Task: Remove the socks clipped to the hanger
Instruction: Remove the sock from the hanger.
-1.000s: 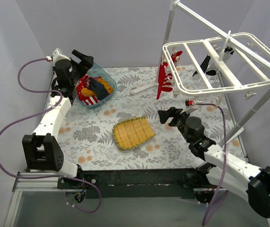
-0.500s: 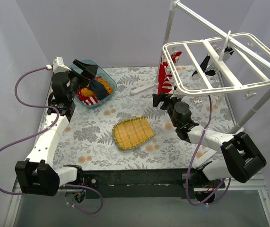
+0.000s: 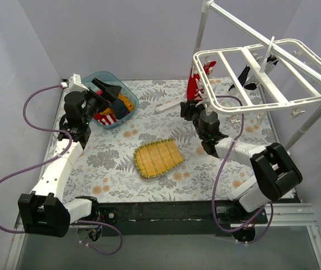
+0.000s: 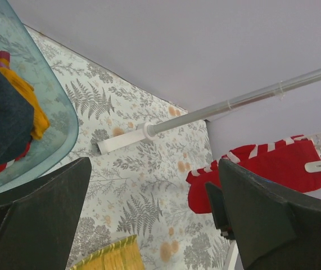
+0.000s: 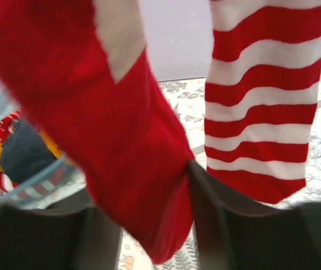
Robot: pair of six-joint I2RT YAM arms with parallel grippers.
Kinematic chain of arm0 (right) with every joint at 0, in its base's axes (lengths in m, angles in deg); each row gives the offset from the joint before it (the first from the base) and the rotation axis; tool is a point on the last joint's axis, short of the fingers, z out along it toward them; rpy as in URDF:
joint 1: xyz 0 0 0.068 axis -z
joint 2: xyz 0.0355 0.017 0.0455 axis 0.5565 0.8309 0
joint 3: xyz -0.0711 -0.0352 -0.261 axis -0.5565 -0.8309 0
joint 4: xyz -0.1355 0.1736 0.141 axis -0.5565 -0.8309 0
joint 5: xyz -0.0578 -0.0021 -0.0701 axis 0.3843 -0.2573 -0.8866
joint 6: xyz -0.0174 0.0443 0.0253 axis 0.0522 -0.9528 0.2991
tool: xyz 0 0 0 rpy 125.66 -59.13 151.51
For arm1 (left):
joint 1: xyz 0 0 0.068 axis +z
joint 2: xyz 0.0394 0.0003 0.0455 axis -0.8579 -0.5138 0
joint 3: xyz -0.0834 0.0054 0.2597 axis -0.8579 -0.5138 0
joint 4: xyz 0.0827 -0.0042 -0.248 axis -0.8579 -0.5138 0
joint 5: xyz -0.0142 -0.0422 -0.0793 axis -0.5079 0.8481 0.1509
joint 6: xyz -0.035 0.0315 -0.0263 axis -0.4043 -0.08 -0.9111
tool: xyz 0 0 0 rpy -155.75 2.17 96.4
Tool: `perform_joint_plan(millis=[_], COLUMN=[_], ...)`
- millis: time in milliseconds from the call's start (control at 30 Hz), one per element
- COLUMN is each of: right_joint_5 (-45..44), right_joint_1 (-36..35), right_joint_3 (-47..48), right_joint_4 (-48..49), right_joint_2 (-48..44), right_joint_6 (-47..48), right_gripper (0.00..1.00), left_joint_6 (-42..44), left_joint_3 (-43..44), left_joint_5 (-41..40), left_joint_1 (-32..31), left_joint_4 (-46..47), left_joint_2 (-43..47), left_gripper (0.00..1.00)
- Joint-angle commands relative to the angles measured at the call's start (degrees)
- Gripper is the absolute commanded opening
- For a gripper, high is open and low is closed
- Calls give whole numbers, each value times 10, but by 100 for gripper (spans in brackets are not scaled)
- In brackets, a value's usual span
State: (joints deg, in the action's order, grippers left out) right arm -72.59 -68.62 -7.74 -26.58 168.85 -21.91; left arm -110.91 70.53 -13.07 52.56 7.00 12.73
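Observation:
The white grid hanger [image 3: 244, 73] hangs from the stand at the back right. Two red-and-white striped socks [image 5: 256, 112] dangle from clips at its left end, and black-and-white socks [image 3: 249, 76] hang further in. My right gripper [image 3: 189, 109] is raised under that left end. In the right wrist view its fingers [image 5: 222, 225] flank one red-and-white sock's toe and press on it. My left gripper [image 3: 107, 90] hovers open and empty over the blue bin [image 3: 95, 79], which holds several loose socks [image 3: 112, 107].
A yellow woven mat [image 3: 157, 157] lies mid-table on the floral cloth. The white pole stand [image 3: 202, 28] rises at the back, and one of its feet [image 4: 126, 140] lies on the cloth beside the bin. Purple cables loop off both arms.
My right arm swung up and back from mid-table to the hanger's left end, and its jaws narrowed round one red-and-white sock. The left gripper shifted slightly right over the bin, still open.

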Motion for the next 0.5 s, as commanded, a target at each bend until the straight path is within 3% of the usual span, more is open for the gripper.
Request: perform_joint_plan(millis=[0,67,100,300,467], right_joint_5=[31,74,90,274,391], right_joint_1=[17,20,23,26,26], right_joint_3=[49,54,56,28,-21], right_joint_4=[-12,-39,-49,-85,-104], right_joint_2=[-3,-13,-26,-97,-149], right_joint_6=[0,-1,-1,4,10], right_gripper=[38,7,1,1,1], left_joint_6=[11,17,22,37,82], left_joint_3=[-10,-13,-13,11,33], left_joint_5=[27,39,47,154,152], left_joint_1=[-5,-5,-5,-19,-84], left_joint_4=[3,2,1,2,-13], left_joint_2=[51,65,69,70,69], left_gripper=[97,97,97,95,93])
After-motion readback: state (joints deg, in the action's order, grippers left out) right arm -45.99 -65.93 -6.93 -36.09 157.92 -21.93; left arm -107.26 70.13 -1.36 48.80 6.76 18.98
